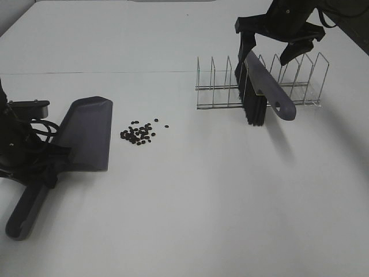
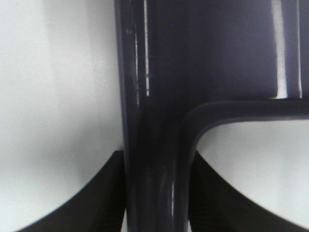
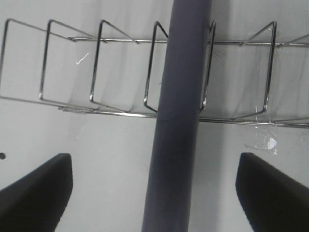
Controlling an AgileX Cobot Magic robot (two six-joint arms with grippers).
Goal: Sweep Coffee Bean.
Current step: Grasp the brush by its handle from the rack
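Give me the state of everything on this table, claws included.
Dark grey plastic dustpan: on the table, no beans inside, handle gripped.
Loose cluster of dark coffee beans: unswept, beside the dustpan.
Black-bristled brush with grey handle: propped in the rack, bristles down, ungripped.
Silver metal wire rack: upright, holding the brush.
Left claw: shut on the dustpan handle.
Right claw: open, straddling the brush handle.

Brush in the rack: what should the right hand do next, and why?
Probably lower the right hand and close it on the brush handle. Its jaws stand open either side of the handle, not gripping, while the left hand holds the dustpan beside the beans.
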